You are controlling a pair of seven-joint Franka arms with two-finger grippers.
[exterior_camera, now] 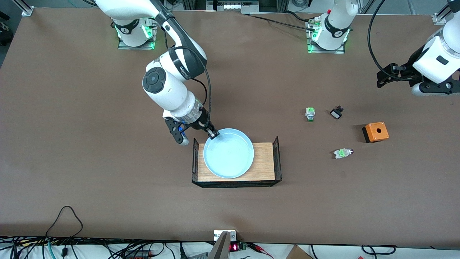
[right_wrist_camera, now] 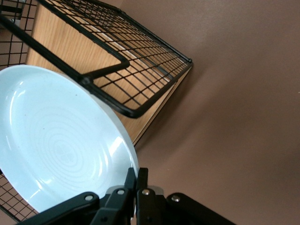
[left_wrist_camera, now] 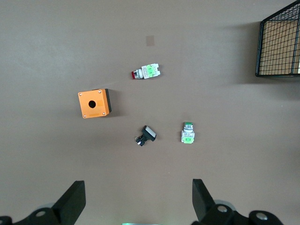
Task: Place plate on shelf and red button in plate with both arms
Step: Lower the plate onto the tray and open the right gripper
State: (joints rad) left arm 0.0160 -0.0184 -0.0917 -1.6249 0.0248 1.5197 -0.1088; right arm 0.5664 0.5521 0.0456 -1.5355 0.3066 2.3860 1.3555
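The light-blue plate (exterior_camera: pixel 228 158) lies over the wooden floor of a wire-sided rack (exterior_camera: pixel 265 163). My right gripper (exterior_camera: pixel 212 135) is shut on the plate's rim at the edge farther from the front camera; the right wrist view shows its jaws (right_wrist_camera: pixel 136 173) pinching the rim of the plate (right_wrist_camera: pixel 56 145). The red button (exterior_camera: pixel 343 153) lies on its side on the table toward the left arm's end; it also shows in the left wrist view (left_wrist_camera: pixel 146 72). My left gripper (exterior_camera: pixel 383 76) is open and empty, high over the table's left-arm end (left_wrist_camera: pixel 138 187).
A green-tipped button unit (exterior_camera: pixel 310 114) and a small black-and-white switch (exterior_camera: pixel 336 113) lie farther from the front camera than the red button. An orange box with a hole (exterior_camera: pixel 375 132) stands beside them. The rack's black wire end walls (right_wrist_camera: pixel 136 79) rise on both sides of the plate.
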